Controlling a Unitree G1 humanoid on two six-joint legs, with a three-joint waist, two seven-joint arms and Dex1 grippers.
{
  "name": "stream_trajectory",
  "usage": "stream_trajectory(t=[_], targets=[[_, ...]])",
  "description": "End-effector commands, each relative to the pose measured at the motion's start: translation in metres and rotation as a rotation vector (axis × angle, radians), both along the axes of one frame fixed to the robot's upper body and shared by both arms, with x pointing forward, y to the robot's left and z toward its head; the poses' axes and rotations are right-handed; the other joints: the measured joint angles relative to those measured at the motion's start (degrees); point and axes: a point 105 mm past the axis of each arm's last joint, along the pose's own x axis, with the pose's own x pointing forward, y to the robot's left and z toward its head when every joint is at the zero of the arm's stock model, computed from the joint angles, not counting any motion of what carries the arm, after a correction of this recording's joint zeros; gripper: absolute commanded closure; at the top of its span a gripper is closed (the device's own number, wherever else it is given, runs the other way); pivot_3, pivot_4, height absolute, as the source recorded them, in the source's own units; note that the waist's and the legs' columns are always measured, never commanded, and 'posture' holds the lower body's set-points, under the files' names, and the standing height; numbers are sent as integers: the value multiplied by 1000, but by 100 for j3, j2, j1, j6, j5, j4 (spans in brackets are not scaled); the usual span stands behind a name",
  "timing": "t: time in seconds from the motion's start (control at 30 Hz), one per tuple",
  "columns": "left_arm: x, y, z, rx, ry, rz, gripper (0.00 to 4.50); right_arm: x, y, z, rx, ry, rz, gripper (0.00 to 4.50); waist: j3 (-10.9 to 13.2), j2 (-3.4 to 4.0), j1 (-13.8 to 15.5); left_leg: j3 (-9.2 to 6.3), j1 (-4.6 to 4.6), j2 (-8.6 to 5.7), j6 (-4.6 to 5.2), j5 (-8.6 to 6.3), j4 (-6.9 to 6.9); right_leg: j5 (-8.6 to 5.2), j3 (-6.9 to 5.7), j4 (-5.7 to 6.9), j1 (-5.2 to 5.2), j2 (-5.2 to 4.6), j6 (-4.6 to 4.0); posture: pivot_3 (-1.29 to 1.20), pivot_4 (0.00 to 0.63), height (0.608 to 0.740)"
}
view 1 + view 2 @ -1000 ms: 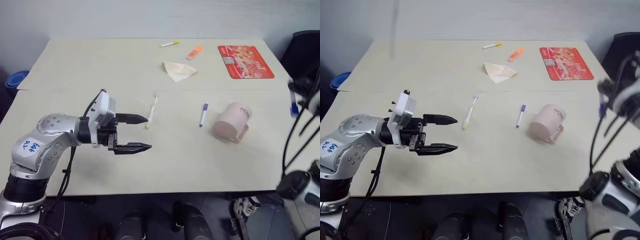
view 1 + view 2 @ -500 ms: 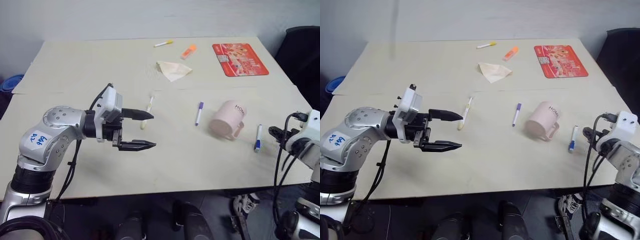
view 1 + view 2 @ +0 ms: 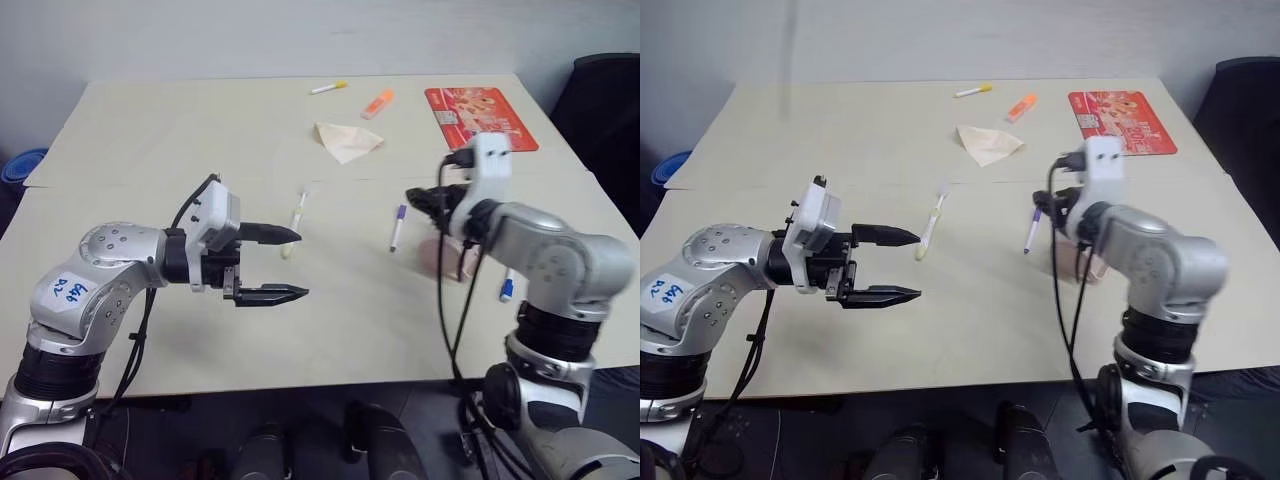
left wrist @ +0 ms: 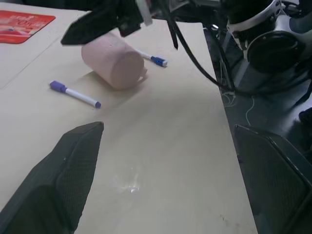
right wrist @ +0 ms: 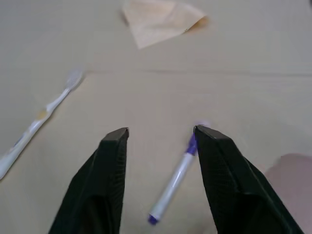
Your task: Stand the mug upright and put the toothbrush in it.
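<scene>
Left eye view: the pink mug (image 4: 113,62) is seen lying on its side on the surface (image 3: 150,140), behind the right tool (image 5: 161,134), whose fingers are parted above a purple-capped marker (image 5: 175,183). The toothbrush (image 3: 296,222) lies flat just past the left tool (image 3: 285,264), held wide open and empty

The right arm (image 3: 530,245) stands in front of the mug (image 3: 432,256), so in the head views only a small pink part shows beside it. In the right wrist view the mug (image 5: 297,170) is cut off at the picture's edge. The lettering on the mug cannot be read. The print on the red card (image 3: 480,105) is too small to read.
</scene>
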Motion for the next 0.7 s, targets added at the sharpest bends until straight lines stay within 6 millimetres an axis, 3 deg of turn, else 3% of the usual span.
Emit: stream_trajectory(t=[0.03, 0.17, 0.43, 0.7], targets=[[-4, 1, 10, -1, -57, 5, 0, 21, -1, 12, -39, -59, -98, 2185, 0, 0, -2, 0, -5, -3, 7, -4, 9, 4, 0, -5, 0, -1, 6, 0, 150, 740], [-2, 4, 11, -5, -71, 30, 0, 34, -1, 5, -69, -23, -158, 2185, 0, 0, -16, -1, -5, -7, 12, -7, 15, 7, 1, -4, 2, -3, 11, 0, 150, 740], [-1, 4, 12, -10, -86, 49, 0, 42, 23, -26, 53, 143, -143, 2185, 0, 1, -118, -3, -2, 4, 10, -6, 13, 5, 0, 0, 2, 1, 9, 0, 150, 740], [-2, 3, 13, -17, -90, 53, 0, 50, 26, -44, -11, 190, -176, 2185, 0, 0, -102, -7, -4, 1, 10, -6, 14, 5, -4, -1, 5, -4, 8, 0, 150, 740]])
